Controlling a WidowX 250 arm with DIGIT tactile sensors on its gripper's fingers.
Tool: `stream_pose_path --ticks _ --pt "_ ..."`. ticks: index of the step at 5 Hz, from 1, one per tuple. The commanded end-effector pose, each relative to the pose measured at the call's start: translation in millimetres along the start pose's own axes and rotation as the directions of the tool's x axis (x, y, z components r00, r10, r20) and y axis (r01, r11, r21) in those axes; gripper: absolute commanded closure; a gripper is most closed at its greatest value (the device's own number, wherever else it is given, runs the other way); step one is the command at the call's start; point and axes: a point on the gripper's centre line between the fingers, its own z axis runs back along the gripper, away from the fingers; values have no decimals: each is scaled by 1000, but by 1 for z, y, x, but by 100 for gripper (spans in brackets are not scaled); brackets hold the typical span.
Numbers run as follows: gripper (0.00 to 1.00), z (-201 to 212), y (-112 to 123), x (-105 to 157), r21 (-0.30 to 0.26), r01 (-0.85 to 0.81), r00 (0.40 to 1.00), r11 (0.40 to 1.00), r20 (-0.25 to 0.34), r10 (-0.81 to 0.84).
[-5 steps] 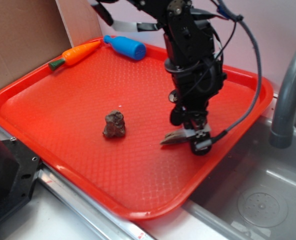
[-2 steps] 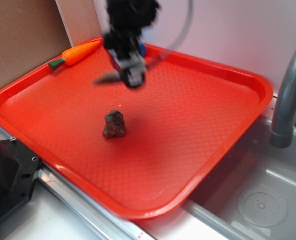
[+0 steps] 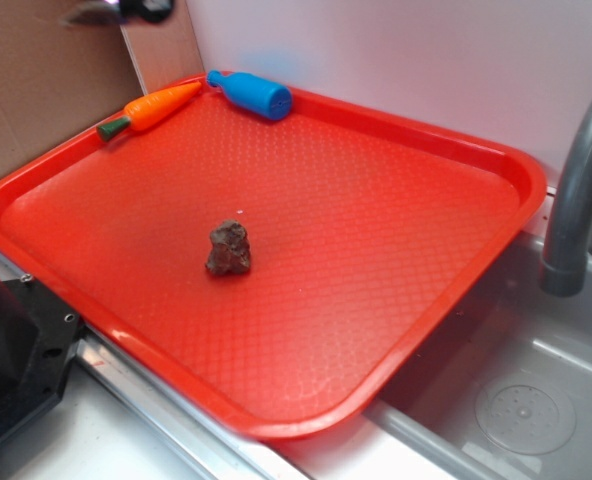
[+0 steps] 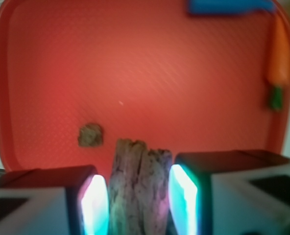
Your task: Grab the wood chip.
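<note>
Wood chip (image 4: pixel 137 188) held upright between the two fingers of the gripper (image 4: pixel 137 205), seen close in the wrist view. Rough grey-brown grain, split down its length, top edge ragged. Jaws closed most of the way, pads pressed against both flanks of the chip. Left pad (image 4: pixel 94 205) and right pad (image 4: pixel 183 200) both lit with a pale cyan-white glow. Chip raised well clear of the red tray (image 4: pixel 61 58), which lies far below in that view.

Exterior view: gripper (image 3: pixel 126 10) only just inside the top left corner, blurred, above and beyond the tray's far left edge, in front of a brown cardboard panel (image 3: pixel 36 80). Chip itself too blurred there to make out.

On the tray (image 3: pixel 426 250): dark lumpy rock (image 3: pixel 228 249) resting alone near the middle. Toy carrot (image 3: pixel 151 107) lying on the far left rim, green end pointing left. Blue bottle-shaped toy (image 3: pixel 250 93) lying just beside the carrot's thin end at the far edge. Rock well apart from both.

Grey tap (image 3: pixel 576 190) rising at the right edge, with a steel sink (image 3: pixel 516 400) below it, tray's right corner overhanging the basin.
</note>
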Motion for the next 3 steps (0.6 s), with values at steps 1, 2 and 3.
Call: stream_pose_path --ticks 1,2,3 --pt "100 32 -24 -18 149 3 985 989 168 -29" --pt "100 20 -38 -12 238 40 975 971 202 -90" --pt "100 16 -46 -20 245 75 970 967 206 -127"
